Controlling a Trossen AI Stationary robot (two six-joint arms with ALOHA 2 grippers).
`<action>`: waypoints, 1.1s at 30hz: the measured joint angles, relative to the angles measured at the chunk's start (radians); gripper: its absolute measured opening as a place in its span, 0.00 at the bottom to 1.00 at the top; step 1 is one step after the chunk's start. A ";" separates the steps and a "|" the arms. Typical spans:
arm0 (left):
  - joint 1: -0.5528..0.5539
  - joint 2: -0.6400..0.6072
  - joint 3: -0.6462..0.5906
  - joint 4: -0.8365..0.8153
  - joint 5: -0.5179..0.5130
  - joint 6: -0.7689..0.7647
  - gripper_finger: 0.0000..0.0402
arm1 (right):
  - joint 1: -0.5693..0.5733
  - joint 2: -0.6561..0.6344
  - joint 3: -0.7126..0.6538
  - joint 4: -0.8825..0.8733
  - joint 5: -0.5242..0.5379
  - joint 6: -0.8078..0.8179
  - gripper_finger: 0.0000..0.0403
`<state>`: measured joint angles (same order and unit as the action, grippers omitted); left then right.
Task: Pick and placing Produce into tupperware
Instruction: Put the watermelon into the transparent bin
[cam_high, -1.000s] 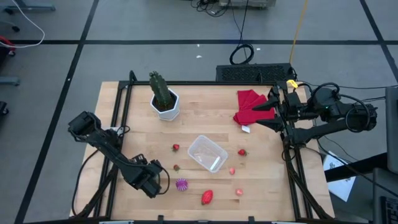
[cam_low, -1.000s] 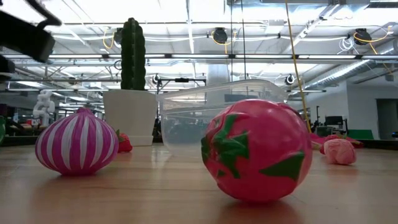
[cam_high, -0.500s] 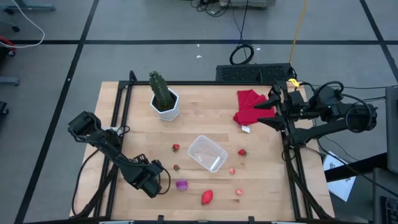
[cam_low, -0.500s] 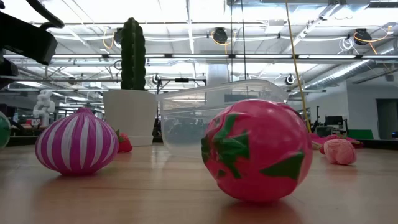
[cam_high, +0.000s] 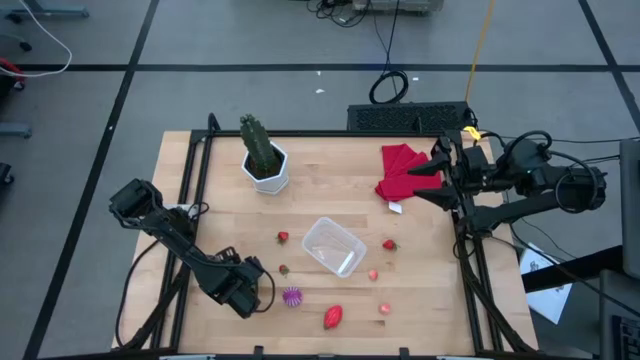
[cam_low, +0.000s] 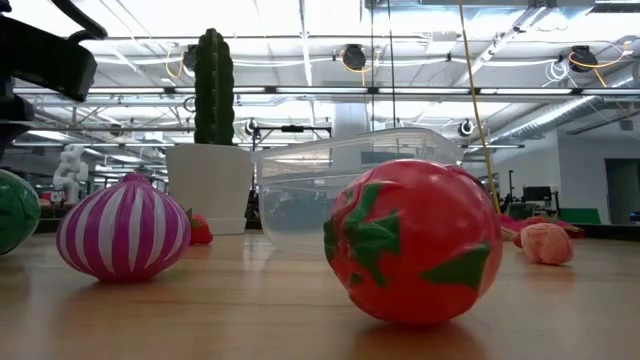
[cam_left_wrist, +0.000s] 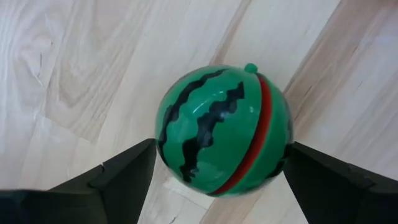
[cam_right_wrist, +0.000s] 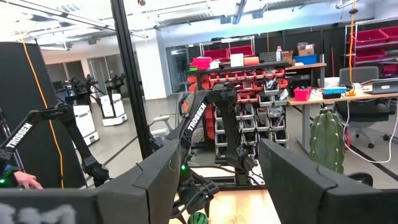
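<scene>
The green striped melon (cam_left_wrist: 224, 130) sits between the fingers of my left gripper (cam_left_wrist: 222, 152), which points down over the table's near left part (cam_high: 245, 290); in the low view the melon (cam_low: 15, 210) shows at the left edge. A purple ridged piece (cam_high: 292, 296) and a big red berry (cam_high: 333, 317) rest on the wood nearby. The clear tupperware (cam_high: 333, 246) stands mid-table with small berries (cam_high: 283, 237) (cam_high: 389, 244) around it. My right gripper (cam_high: 425, 185) hangs open, held level high over the red cloth. My left gripper pinches the melon between its two fingers, one fingertip (cam_left_wrist: 146, 158) on each of two opposite sides (cam_left_wrist: 163, 146), about at its widest. The fingers come from above, pointing down. Whether the melon is clear of the table I cannot tell.
A tall cactus in a white pot (cam_high: 265, 160) stands at the far left. A red cloth (cam_high: 400, 170) lies at the far right. More small berries (cam_high: 373, 274) (cam_high: 385, 309) (cam_high: 284, 269) lie near the tupperware. Black frame rails run along the table's left and right edges.
In the low view the melon has come farther into the picture from the left edge, toward the purple ridged piece. Both arms have otherwise kept still, and neither gripper's gap has changed.
</scene>
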<state>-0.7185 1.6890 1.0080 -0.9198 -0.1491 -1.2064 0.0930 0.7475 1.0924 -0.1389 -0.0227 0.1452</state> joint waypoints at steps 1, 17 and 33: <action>0.001 0.000 0.000 0.002 -0.002 0.001 0.85 | 0.000 0.000 0.000 0.000 0.000 0.000 0.52; 0.035 -0.003 0.001 0.009 -0.005 0.026 0.70 | 0.000 0.003 0.000 0.000 0.000 0.025 0.52; 0.035 -0.003 0.002 0.008 0.046 0.018 0.68 | 0.000 0.003 0.000 0.000 0.000 0.023 0.52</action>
<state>-0.6834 1.6859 1.0100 -0.9115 -0.1036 -1.1880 0.0932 0.7506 1.0924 -0.1390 -0.0228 0.1677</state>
